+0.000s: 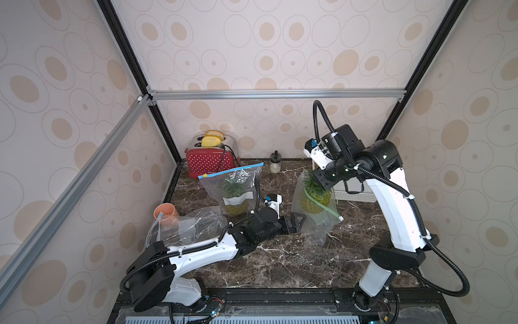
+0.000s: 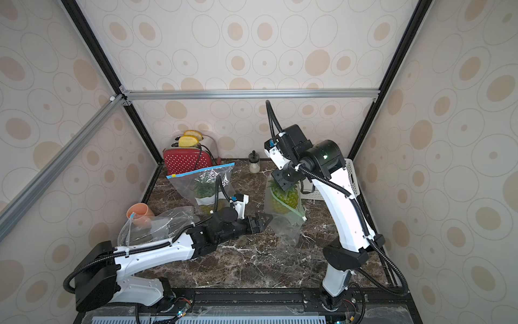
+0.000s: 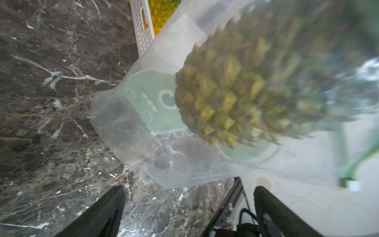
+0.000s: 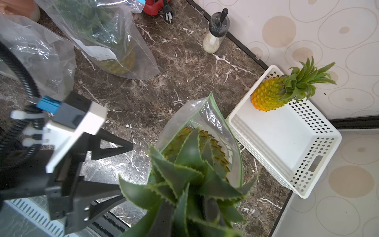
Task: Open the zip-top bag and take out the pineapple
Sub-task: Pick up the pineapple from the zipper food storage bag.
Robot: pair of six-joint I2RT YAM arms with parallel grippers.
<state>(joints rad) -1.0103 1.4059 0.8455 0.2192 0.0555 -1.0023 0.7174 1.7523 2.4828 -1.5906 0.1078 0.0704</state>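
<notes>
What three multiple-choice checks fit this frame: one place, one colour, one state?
1. The unbagged pineapple lies: A on the counter; B in the white basket; C in the orange cup.
2. The zip strip of the bag beside the red toaster is: A blue; B green; C black.
3. The left pincer is: A shut on plastic; B shut on a leaf; C open, empty.
Key: B, the right wrist view shows it inside the basket; A, blue in both top views; C, jaws wide apart, nothing between.

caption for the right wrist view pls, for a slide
Right gripper holding the pineapple by its crown inside the open zip-top bag, white basket alongside.
</notes>
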